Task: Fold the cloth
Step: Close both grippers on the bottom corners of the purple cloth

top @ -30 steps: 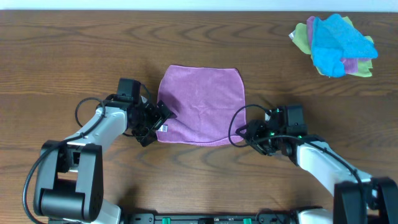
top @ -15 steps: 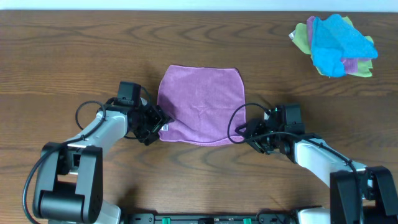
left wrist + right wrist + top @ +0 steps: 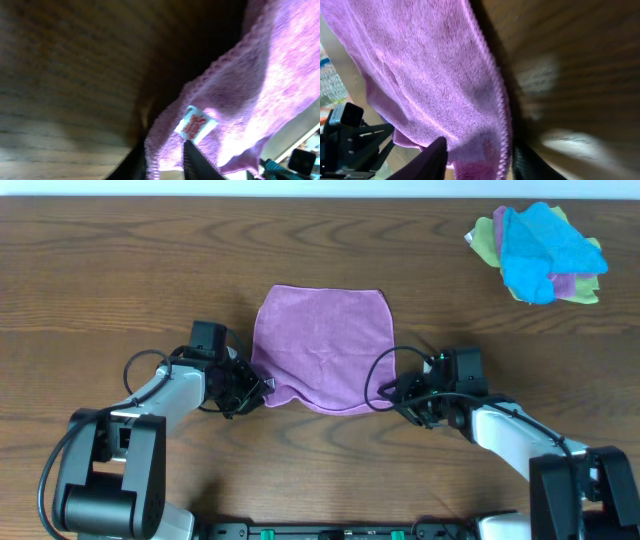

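Once the near corners of the cloth (image 3: 322, 350) are pinched, left end effector (image 3: 252, 388) and right end effector (image 3: 392, 393) should lift level, together.

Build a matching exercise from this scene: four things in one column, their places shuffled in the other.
Things:
1. purple cloth
2. blue cloth
3. left gripper
4. right gripper

Places:
A. far right corner of the table
B. at the purple cloth's near right corner
C. spread out mid-table
D. at the purple cloth's near left corner

Pairs: 1-C, 2-A, 3-D, 4-B
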Tool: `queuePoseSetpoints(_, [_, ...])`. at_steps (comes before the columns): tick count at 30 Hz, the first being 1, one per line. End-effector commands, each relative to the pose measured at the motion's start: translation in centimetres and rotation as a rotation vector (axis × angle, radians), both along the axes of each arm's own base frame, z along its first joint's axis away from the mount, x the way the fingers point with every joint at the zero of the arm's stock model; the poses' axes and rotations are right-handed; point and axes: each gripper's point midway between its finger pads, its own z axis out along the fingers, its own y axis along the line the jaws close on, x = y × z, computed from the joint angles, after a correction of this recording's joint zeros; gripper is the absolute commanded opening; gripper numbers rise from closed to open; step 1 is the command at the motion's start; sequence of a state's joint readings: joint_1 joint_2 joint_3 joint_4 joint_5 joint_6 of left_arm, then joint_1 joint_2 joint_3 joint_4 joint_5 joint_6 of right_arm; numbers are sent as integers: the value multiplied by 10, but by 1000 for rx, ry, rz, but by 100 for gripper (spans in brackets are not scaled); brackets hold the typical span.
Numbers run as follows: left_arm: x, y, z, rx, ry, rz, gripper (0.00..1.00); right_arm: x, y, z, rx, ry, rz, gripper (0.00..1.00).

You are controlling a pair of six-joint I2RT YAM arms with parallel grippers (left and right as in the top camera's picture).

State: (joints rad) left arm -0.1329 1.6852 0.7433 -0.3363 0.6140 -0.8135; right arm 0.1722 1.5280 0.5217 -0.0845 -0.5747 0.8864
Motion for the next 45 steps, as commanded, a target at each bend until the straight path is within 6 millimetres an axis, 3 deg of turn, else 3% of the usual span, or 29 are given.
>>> queuePoseSetpoints(1, [-36, 17, -36, 111, 122, -15, 13, -5, 6, -4, -15, 12, 13, 35])
queuePoseSetpoints(2, [-37, 16, -36, 110, 122, -18, 6, -5, 7, -4, -19, 14, 12, 33])
queuePoseSetpoints(5, [-38, 17, -36, 111, 121, -27, 6, -6, 8, -4, -19, 13, 18, 23])
queuePoseSetpoints(9, [-38, 17, -36, 112, 103, -59, 6, -5, 7, -5, -28, 8, 16, 1])
queuePoseSetpoints(22, [-60, 17, -34, 104, 152, -151, 6, -6, 13, 0, 9, -6, 52, 1])
queuePoseSetpoints(29, [-86, 21, -31, 108, 244, -193, 6, -28, 13, -1, 10, 62, 101, 1])
queuePoseSetpoints(45, [-116, 14, -15, 30, 347, -248, 6, -61, 0, 31, -56, 40, 156, 1])
